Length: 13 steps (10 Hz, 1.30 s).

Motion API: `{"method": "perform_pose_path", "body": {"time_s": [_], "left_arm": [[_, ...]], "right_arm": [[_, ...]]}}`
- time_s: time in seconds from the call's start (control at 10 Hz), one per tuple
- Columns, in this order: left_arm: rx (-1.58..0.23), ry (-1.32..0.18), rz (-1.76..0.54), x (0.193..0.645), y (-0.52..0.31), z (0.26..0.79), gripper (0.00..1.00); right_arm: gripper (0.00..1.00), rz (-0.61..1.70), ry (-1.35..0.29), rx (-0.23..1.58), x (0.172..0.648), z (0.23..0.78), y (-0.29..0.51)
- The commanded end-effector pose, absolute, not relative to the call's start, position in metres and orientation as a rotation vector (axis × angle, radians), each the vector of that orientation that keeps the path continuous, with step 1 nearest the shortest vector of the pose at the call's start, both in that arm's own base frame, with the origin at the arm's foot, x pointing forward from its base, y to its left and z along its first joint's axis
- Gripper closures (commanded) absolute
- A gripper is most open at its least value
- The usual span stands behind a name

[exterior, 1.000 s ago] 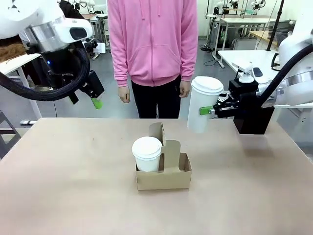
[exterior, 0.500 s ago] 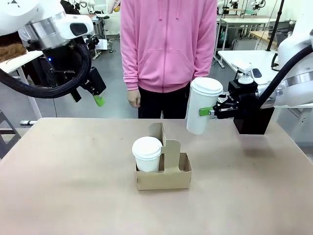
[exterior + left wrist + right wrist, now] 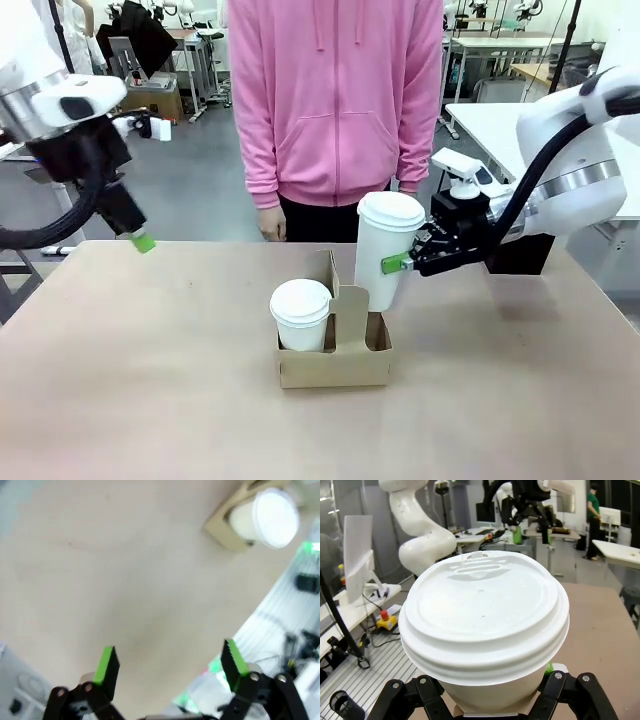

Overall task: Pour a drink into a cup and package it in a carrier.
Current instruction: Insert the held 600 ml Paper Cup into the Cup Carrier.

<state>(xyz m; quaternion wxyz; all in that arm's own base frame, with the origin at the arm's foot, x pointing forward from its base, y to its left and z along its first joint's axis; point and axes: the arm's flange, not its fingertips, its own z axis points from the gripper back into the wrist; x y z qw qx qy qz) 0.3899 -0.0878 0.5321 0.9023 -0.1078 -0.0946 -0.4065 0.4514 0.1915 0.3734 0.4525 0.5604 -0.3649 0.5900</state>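
Hovering cup (image 3: 386, 250) above carrier (image 3: 334, 350) edge

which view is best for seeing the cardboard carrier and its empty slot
The front view: the whole carrier shows, one slot holding a lidded cup, the right slot empty. The left wrist view shows a blurred corner of it; in the right wrist view I can't make it out.

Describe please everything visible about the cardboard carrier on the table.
The carrier is a small brown cardboard tray with two slots and a tall upright centre handle tab. It sits flat near the middle of the table. A white lidded cup fills its left slot. The right slot looks empty; a second lidded cup, held by the right gripper, hangs above it.
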Motion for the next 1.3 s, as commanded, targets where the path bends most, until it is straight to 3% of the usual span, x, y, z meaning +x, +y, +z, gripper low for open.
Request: {"method": "perform_pose_path", "body": {"time_s": [0.0, 0.7, 0.8, 1.2], "left_arm": [[-0.362, -0.201, -0.976, 0.382, -0.064, 0.511, 0.0], [-0.581, -0.248, -0.933, 0.375, -0.023, 0.491, 0.0], [-0.493, -0.238, -0.975, 0.374, -0.026, 0.493, 0.0], [-0.493, -0.238, -0.975, 0.374, -0.026, 0.493, 0.0]], "right_arm": [[0.2, 1.517, -0.883, 1.42, 0.451, 0.369, 0.196], [0.2, 1.531, -0.803, 1.475, 0.436, 0.336, 0.214], [0.2, 1.531, -0.798, 1.475, 0.436, 0.33, 0.216], [0.2, 1.562, -0.763, 1.472, 0.438, 0.301, 0.221]]}}
